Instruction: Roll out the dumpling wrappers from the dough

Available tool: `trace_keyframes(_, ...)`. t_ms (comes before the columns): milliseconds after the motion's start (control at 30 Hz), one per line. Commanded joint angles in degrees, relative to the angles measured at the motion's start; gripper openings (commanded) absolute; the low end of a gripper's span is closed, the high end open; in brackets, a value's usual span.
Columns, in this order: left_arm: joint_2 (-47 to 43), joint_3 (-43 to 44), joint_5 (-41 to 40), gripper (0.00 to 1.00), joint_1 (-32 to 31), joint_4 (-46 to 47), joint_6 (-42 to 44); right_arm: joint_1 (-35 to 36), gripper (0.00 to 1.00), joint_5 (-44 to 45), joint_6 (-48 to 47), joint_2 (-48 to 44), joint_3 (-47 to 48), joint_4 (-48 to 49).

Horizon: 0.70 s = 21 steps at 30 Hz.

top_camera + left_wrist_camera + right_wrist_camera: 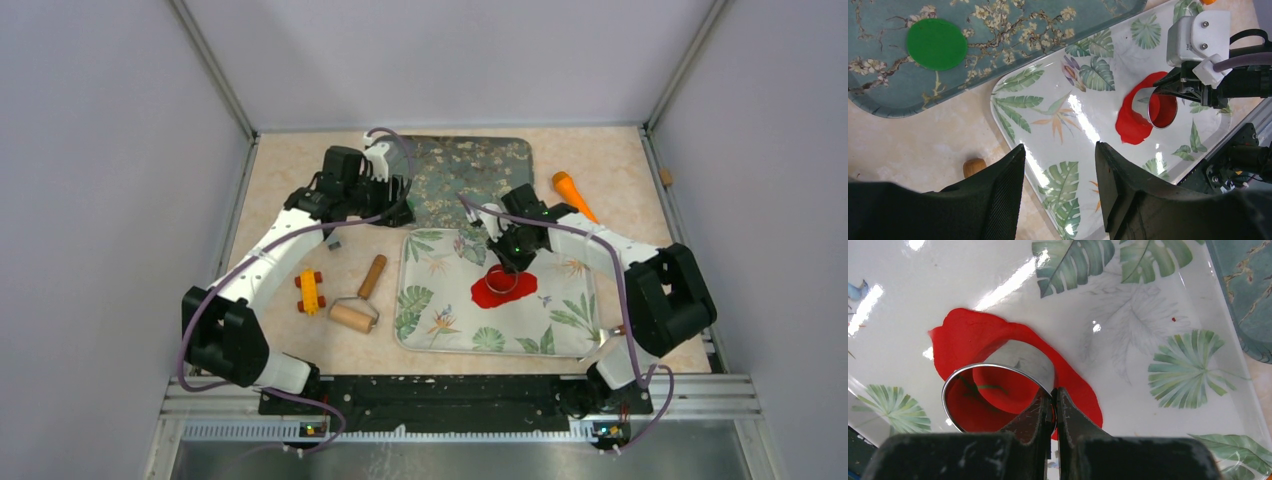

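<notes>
A flattened red dough sheet (488,294) lies on the leaf-print tray (440,330). A metal ring cutter (1020,360) stands on the red dough (963,335), and my right gripper (1054,392) is shut on the ring's wall. One dumpling wrapper, a round green disc (936,43), rests on the dark blossom-print tray (888,100). My left gripper (1060,150) hovers open and empty over the leaf tray's far-left corner. In the top view the left gripper (395,212) sits at the dark tray's left edge, and the green disc is hidden there.
A wooden rolling pin (358,300) and a yellow and red toy (310,291) lie on the table left of the leaf tray. An orange tool (573,194) lies at the back right. The dark tray (480,165) sits behind the leaf tray.
</notes>
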Motion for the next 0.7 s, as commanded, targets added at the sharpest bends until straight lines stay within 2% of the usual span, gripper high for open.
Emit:
trace_keyframes(0, -1.0, -1.0, 0.3, 0.57, 0.3, 2.2, 0.1, 1.0, 0.00, -1.0, 0.5, -0.1, 0.5, -0.4)
trace_keyframes(667, -1.6, -2.6, 0.6, 0.57, 0.9, 3.2, -0.3, 1.8, 0.00, -1.5, 0.8, 0.4, -0.5, -0.5)
